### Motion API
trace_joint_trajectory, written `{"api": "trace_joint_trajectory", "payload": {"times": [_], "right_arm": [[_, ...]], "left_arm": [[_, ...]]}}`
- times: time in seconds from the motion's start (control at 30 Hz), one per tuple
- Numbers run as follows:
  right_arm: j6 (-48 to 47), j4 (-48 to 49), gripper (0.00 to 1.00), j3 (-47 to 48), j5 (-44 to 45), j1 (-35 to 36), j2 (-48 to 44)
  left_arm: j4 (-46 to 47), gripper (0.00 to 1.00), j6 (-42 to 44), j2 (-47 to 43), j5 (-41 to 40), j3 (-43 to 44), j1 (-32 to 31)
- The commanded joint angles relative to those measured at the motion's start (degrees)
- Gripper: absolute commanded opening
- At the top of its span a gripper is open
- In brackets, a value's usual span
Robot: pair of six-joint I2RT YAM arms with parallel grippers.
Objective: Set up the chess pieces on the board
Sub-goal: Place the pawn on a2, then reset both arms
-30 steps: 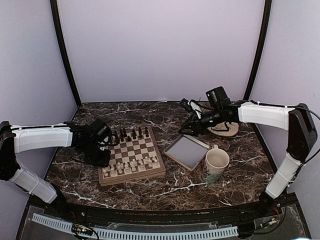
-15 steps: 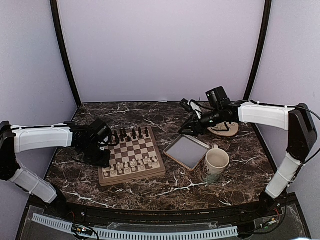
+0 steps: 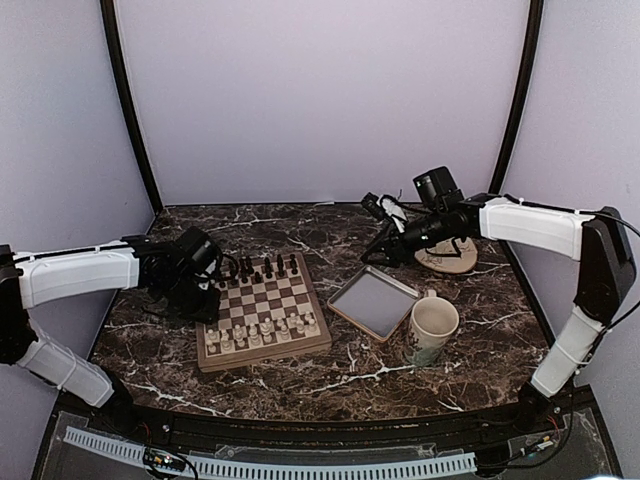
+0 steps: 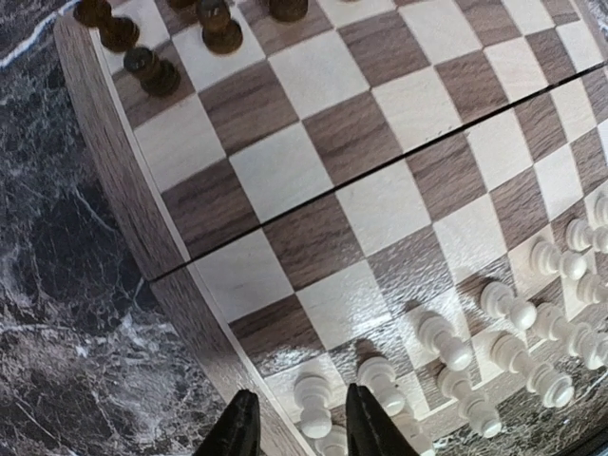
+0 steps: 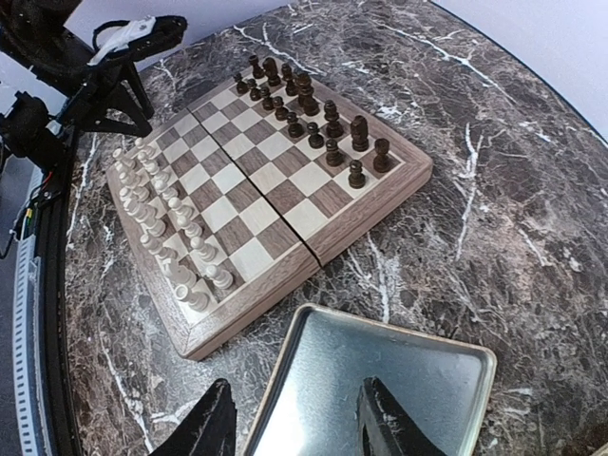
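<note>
The board [image 3: 312,343] lies left of centre. The cream-white chess pieces [image 3: 262,331] stand in its two near rows, and dark chessmen [image 3: 264,268] stand in the far rows. My left gripper [image 3: 220,284] is open over the board's left edge. In the left wrist view its fingertips [image 4: 367,418] straddle a white piece [image 4: 313,403] in the corner rows without touching it, with more white pieces [image 4: 532,323] to the right. My right gripper [image 3: 379,255] is open and empty, above the far edge of the grey tray [image 3: 375,302]. In the right wrist view [image 5: 299,432] it hovers over the tray [image 5: 399,380], with the board [image 5: 313,214] beyond.
A cream mug [image 3: 432,328] stands right of the tray near the front. A round wooden coaster [image 3: 450,261] lies at the back right under the right arm. Dark marble tabletop [image 3: 350,375] surrounds the board. Purple walls close in the back and sides.
My left gripper has shifted slightly away from the near side along the board's left edge. My right gripper has kept its height above the tray's far edge. The pieces have not moved.
</note>
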Motion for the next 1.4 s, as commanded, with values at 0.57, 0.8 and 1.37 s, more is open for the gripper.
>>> {"api": "trace_joint_trajectory", "payload": {"times": [0.57, 0.8, 1.37], "right_arm": [[8.3, 7.7, 0.66, -12.2, 20.2, -20.3, -28.8], [11.6, 8.8, 1.00, -12.6, 28.1, -24.2, -34.3], [17.2, 14.4, 1.00, -17.9, 18.0, -35.1, -36.7]], "left_arm": [[26.8, 0.59, 26.8, -9.8, -13.3, 9.6, 0.3], [31.5, 0.99, 27.6, -9.8, -22.8, 10.5, 0.5], [40.4, 0.99, 23.9, -19.0, -21.2, -2.3, 7.4]]}}
